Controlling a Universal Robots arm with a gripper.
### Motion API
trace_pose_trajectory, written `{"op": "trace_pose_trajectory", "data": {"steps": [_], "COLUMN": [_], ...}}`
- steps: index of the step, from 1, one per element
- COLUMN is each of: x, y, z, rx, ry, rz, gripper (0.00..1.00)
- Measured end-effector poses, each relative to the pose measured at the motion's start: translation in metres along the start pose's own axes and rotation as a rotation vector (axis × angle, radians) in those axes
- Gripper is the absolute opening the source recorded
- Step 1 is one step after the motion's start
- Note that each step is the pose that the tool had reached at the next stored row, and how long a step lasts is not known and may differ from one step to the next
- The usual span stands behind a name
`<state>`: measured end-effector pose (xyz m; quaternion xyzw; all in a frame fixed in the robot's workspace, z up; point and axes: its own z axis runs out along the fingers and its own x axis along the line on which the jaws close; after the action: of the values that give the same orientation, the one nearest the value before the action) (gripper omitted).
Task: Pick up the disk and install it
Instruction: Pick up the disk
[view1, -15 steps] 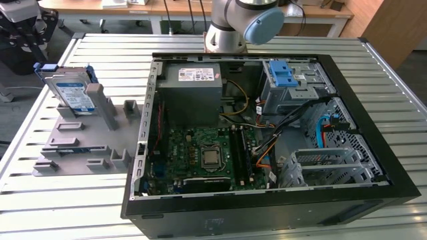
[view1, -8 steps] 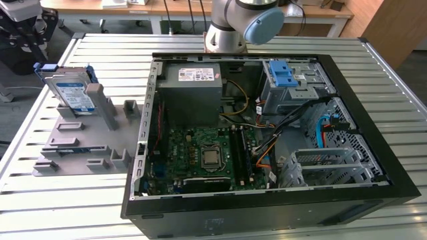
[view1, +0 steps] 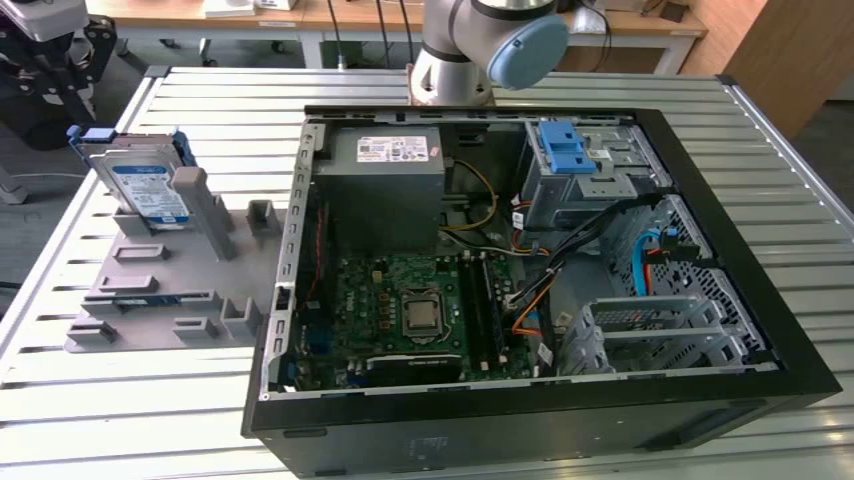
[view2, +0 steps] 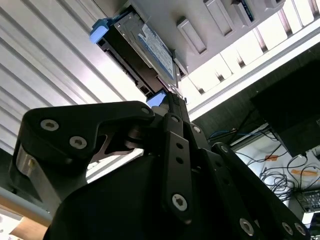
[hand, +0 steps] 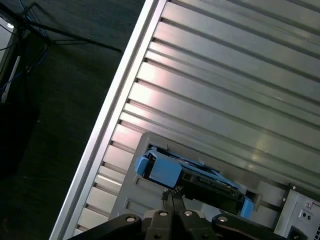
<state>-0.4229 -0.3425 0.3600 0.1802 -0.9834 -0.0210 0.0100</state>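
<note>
Exterior view: the disk (view1: 144, 182) stands on edge in a grey holder (view1: 147, 300) on the slatted table (view1: 134, 420), at the exterior view's left, beside the open computer case (view1: 534, 430). Inside the case, the power-supply box (view1: 383, 185) and light-blue latch (view1: 570, 150) occupy the far end. In the first wrist view the gripper (hand: 171, 195) has its fingers pressed together, gripping nothing, with the tips near the disk's blue bracket (hand: 162, 171); contact cannot be determined. The second wrist view shows the disk's printed label (view2: 156, 47).

Silver-grey arm (view1: 447, 65) with pale-blue joint cap (view1: 527, 50); matte black pincer (view2: 171, 100) linkages, silver screws (view2: 179, 201).
</note>
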Motion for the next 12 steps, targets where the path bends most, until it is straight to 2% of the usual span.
{"op": "trace_pose_trajectory", "data": {"steps": [12], "x": [0.0], "y": [0.0], "z": [0.0], "rx": [0.0012], "ry": [0.0028], "rz": [-0.076], "gripper": [0.11]}}
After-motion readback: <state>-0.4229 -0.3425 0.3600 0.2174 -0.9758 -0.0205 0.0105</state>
